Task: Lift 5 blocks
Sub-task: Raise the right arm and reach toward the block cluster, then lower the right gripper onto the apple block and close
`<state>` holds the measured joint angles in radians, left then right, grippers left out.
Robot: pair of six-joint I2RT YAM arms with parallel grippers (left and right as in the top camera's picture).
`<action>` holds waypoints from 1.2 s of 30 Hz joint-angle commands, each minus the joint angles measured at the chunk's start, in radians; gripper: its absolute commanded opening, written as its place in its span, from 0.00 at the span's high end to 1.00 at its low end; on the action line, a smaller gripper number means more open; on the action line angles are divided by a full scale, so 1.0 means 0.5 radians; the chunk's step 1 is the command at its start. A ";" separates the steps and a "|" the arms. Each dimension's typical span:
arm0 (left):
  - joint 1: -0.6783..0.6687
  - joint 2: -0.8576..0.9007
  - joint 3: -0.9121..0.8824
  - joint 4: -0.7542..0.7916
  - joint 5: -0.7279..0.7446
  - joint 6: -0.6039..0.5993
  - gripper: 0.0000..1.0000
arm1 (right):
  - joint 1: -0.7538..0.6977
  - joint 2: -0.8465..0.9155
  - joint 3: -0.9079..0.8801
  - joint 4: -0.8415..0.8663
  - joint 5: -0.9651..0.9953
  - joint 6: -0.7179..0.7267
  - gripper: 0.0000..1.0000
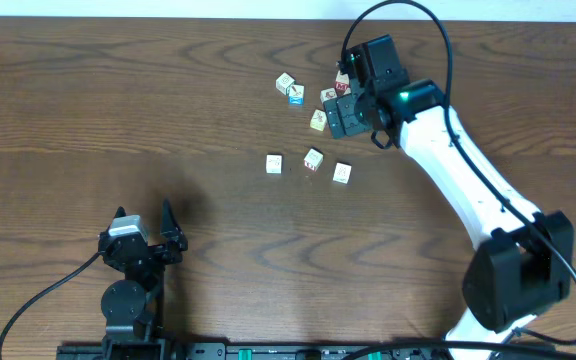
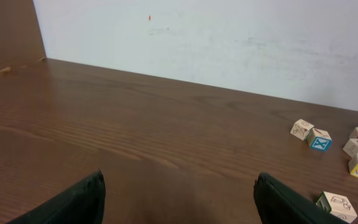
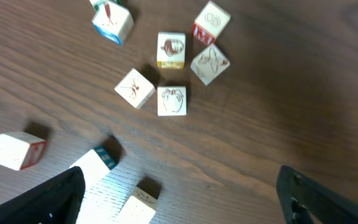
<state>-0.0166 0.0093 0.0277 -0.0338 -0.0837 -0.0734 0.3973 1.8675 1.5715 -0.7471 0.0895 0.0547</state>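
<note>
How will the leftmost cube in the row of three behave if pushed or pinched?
The cube looks like rigid wood with flat faces, so it should slide, not roll. It is small, so probably light and easily knocked askew.

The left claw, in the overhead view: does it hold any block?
No, the left claw stands open and empty, apart from the blocks.

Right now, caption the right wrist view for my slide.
Right gripper, fingers open, hovers over scattered blocks on the wooden table.
</note>
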 commanded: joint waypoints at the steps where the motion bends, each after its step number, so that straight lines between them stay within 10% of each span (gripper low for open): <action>1: 0.008 -0.011 -0.047 -0.066 -0.004 0.027 0.23 | -0.005 0.113 0.036 -0.012 0.037 -0.015 0.10; 36: 0.008 -0.011 -0.047 -0.065 -0.005 0.027 0.23 | -0.053 0.584 0.037 0.576 0.022 -0.129 0.27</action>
<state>-0.0166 0.0093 0.0277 -0.0338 -0.0837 -0.0734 0.3870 2.1475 1.5719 -0.4816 0.1013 0.0143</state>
